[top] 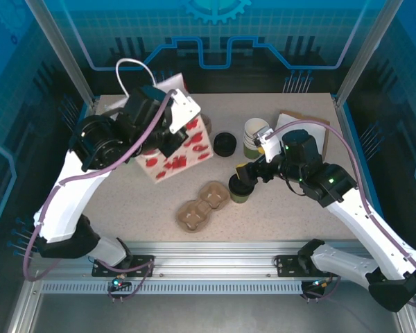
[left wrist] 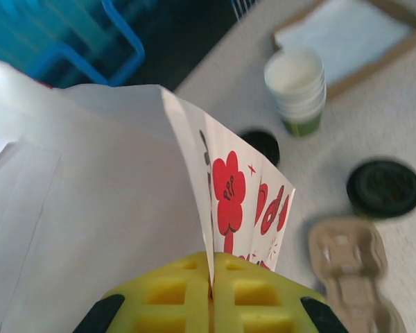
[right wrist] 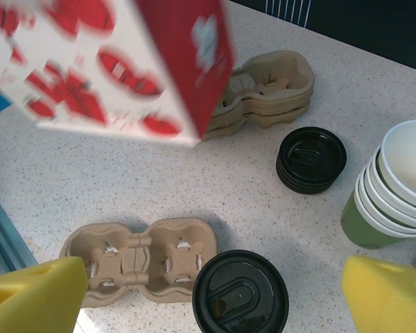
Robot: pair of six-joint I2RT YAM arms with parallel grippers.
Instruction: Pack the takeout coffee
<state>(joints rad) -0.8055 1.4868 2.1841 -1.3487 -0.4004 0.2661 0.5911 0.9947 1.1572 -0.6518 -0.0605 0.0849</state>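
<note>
Coffee point(right wrist: 240, 294) sits just right of the cardboard tray point(right wrist: 142, 267), close against its end. Right gripper point(right wrist: 208, 297) hangs over it, jaws spread wide, nothing held. I'd drop straight down and squeeze the cup body below the lid so the lid doesn't pop. Beyond the tray, the left gripper point(left wrist: 211, 291) is clenched on the paper bag point(left wrist: 125, 208) edge, arm raised, bag tilted.

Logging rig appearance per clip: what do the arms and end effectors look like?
Both the left arm and right arm have white shells, black joint housings and a lilac cable running alongside. The left end effector and right end effector carry yellow fingers; the left's show a square waffle pattern.
</note>
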